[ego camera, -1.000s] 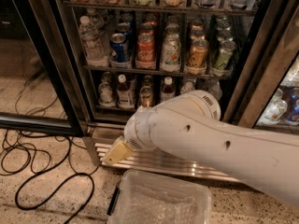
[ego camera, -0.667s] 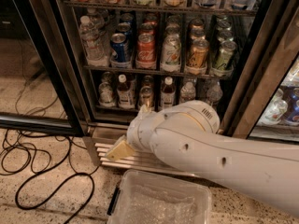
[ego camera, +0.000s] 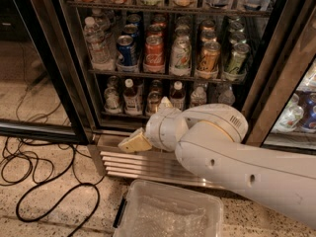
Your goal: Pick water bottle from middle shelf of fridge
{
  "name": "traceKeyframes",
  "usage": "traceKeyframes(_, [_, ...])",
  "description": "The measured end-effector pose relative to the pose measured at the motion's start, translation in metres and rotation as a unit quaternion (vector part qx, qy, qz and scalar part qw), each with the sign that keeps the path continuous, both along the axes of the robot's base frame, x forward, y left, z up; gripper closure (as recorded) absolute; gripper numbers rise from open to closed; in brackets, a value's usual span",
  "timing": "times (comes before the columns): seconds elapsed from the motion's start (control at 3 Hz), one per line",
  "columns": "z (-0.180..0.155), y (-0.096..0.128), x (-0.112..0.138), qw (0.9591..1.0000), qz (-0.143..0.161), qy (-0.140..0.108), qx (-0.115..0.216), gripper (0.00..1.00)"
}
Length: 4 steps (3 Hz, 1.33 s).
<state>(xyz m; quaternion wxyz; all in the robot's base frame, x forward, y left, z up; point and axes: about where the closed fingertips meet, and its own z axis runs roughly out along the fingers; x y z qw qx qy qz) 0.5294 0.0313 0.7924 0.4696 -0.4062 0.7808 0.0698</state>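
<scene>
Low in the middle of the frame, your pincer [ego camera: 134,143] sits at the end of the white arm [ego camera: 237,157], just above the ribbed steel grille [ego camera: 148,164] at the foot of the fridge [ego camera: 264,68]. It is open, and it carries no bottle.

The water bottle [ego camera: 95,41] stands at the upper left of the frame, at the left end of the middle shelf [ego camera: 163,76], beside the rows of soda cans [ego camera: 154,51]. It is upright, and nothing touches it. The pincer is well below it and to its right, lower even than the rack of small bottles [ego camera: 129,95].

So judge the task as barely begun. The fridge front looks open to you, which counts as done; the approach, the grasp and the lift out are all left. You need to raise the pincer up and to the left, past the lower rack, and come at the bottle from the front without knocking the neighbouring can. A clear plastic bin [ego camera: 168,214] lies on the floor at the bottom of the frame, and cables [ego camera: 49,181] trail at the lower left.
</scene>
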Motion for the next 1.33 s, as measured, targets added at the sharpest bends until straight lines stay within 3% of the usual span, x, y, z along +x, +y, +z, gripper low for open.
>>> traceKeyframes(0.33, [0.012,0.006,0.019,0.9995,0.012,-0.027,0.012,0.0])
traceKeyframes(0.67, [0.035,0.005,0.085,0.9971,0.017,-0.074,-0.007,0.0])
traceKeyframes(1.0, [0.038,0.006,0.086,0.9965,0.02,-0.08,-0.012,0.0])
traceKeyframes(1.33, [0.047,0.03,0.093,0.9945,0.04,-0.094,0.022,0.0])
